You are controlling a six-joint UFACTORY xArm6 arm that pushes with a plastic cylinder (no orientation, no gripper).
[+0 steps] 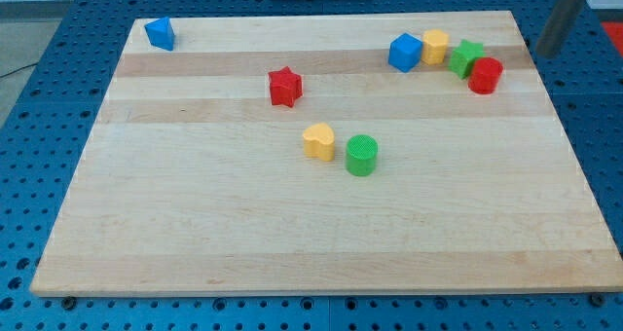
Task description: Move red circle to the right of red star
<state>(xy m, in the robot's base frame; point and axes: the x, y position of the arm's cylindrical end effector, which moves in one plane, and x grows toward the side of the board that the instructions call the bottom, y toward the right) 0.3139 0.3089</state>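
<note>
The red circle [485, 75] stands near the board's upper right, touching the lower right side of a green star [466, 57]. The red star [284, 87] stands alone left of centre in the upper half, far to the view's left of the red circle. My tip [543, 53] is the lower end of a dark rod coming down from the view's top right corner. It sits to the right of the red circle and slightly above it, apart from it, by the board's right edge.
A blue cube [405, 53] and a yellow block [435, 47] stand in a row left of the green star. A yellow heart [318, 140] and a green circle [361, 155] sit near the middle. A blue block [160, 33] is at the upper left corner of the wooden board [292, 243].
</note>
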